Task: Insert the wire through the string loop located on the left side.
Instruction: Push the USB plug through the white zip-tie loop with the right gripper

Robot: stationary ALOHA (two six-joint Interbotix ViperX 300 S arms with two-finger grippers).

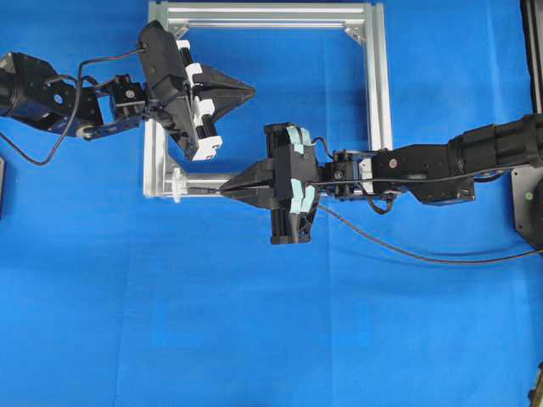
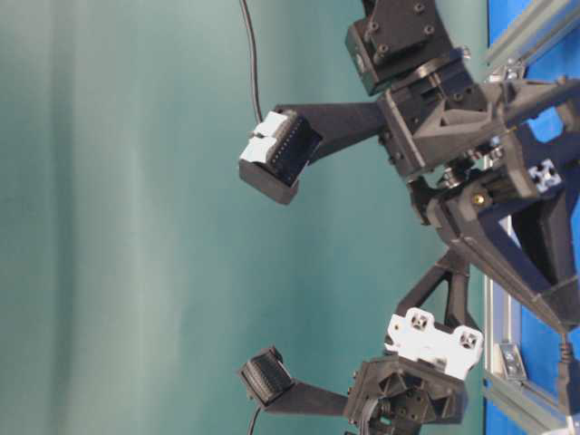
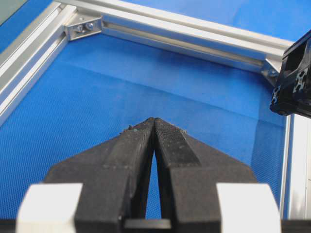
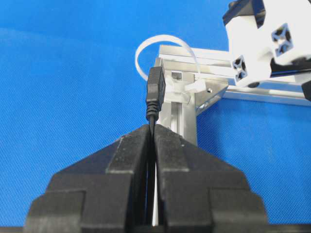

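Pinching the wire (image 4: 155, 92) in my right end effector (image 4: 151, 127), plug just short of the string loop (image 4: 146, 51) at the frame's (image 1: 378, 85) bottom-left corner; risking snagging the rim. Left end effector (image 3: 154, 121) pressed together, empty.

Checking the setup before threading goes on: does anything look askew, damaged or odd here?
Nothing stands out. The right gripper holds the wire straight, plug just short of the string loop on the frame. The left gripper is shut, empty, above the frame's inside.

A blue cloth-covered table (image 1: 254, 339) carries a square silver aluminium frame (image 1: 379, 93).
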